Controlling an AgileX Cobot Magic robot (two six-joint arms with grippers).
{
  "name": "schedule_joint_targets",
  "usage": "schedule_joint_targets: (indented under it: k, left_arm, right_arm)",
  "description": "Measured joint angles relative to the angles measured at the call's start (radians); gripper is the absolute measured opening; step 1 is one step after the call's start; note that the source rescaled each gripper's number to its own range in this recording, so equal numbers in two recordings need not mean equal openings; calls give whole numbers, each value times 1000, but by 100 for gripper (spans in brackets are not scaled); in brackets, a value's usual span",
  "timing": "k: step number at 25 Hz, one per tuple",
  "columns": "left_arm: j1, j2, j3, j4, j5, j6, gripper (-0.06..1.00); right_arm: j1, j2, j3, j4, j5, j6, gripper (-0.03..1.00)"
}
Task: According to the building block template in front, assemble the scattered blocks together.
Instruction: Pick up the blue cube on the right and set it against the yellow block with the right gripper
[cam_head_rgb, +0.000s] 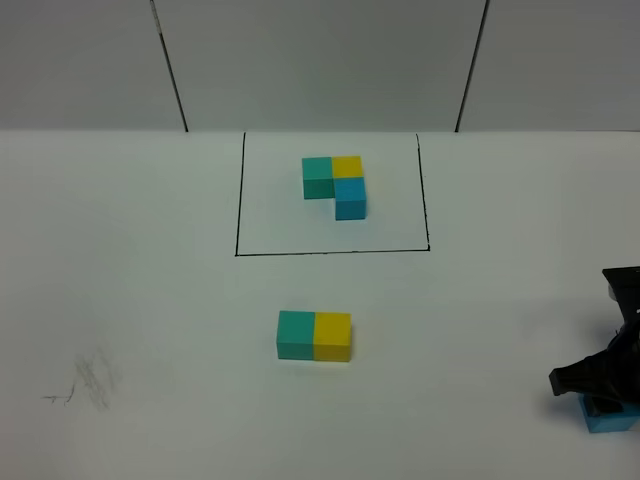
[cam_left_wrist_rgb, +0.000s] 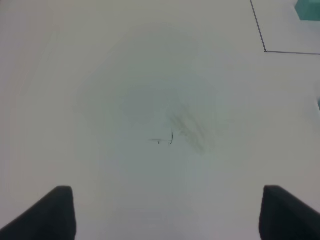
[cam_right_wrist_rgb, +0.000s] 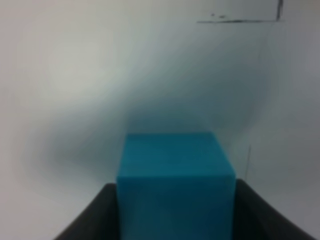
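Right gripper (cam_head_rgb: 603, 395) clamped on blue cube (cam_head_rgb: 610, 422), near right. Left gripper (cam_left_wrist_rgb: 167, 205) jaws wide apart (over a grey smudge (cam_left_wrist_rgb: 189, 131)). Teal cube (cam_head_rgb: 296, 334) touches yellow cube (cam_head_rgb: 333, 336) mid-table. Template (cam_head_rgb: 336, 182) beyond, inside black frame (cam_head_rgb: 238, 200).

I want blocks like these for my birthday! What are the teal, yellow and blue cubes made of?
The teal cube and yellow cube look like painted wood or hard plastic; I can't tell which. Signs: even colour, dull finish without shine, straight edges. The blue cube looks the same up close: smooth matte faces, crisp corners, so probably hard.
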Motion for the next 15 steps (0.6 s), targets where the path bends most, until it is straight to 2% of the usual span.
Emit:
schedule_joint_targets:
  k: [3,7,12,15]
  left_arm:
    - [0,0,0,0,0,0,63]
    - [0,0,0,0,0,0,63]
    - [0,0,0,0,0,0,63]
    - [0,0,0,0,0,0,63]
  right_arm:
    - [-1,-1,0,17,11,-63,22]
    - [33,-33,-12,80,83,-104,22]
    - [143,-92,-62,177,99,-107,22]
    - [218,-92,-74,270,56,-108,22]
